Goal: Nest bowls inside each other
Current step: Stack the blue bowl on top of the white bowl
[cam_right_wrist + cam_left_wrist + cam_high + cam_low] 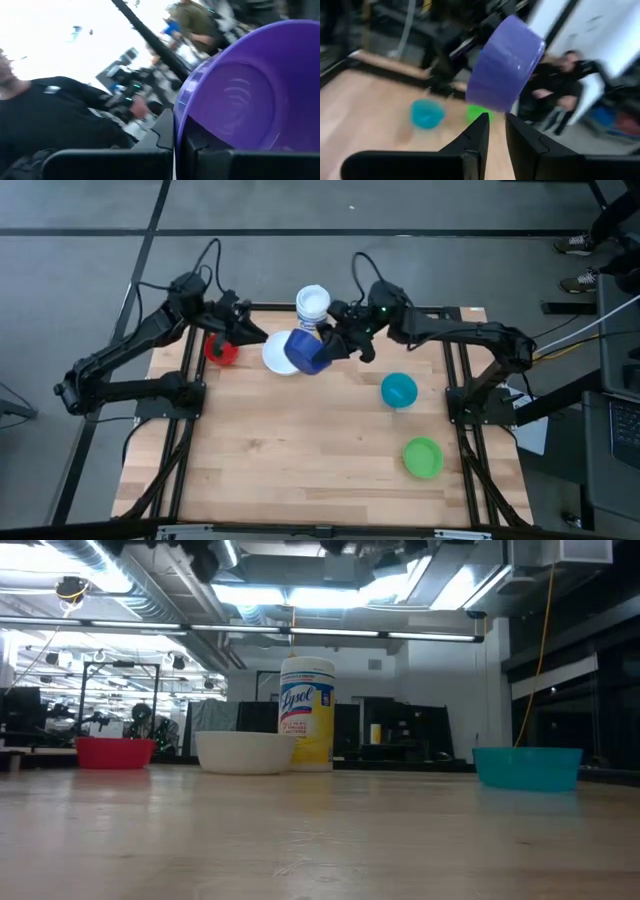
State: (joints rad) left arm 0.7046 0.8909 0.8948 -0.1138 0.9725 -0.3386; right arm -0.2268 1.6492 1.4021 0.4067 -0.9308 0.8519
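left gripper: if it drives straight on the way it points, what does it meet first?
Probably the dark blue bowl, held up tilted by the right gripper. It sits dead ahead of the left gripper; depth between them is unclear.

Low view hides both grippers and the dark blue bowl (308, 352); arms barely clip its top edge. Green bowl (422, 457) is outside that view too. Teal-blue bowl (426, 113) and green bowl are smeared blobs in the left wrist view. Right wrist view cuts the dark blue bowl off at the right and bottom edges, and a person (47, 117) behind is blurred and cropped. From above, the jar (312, 308) label is unreadable; the red bowl (222, 351) is partly under the left gripper (243, 332).
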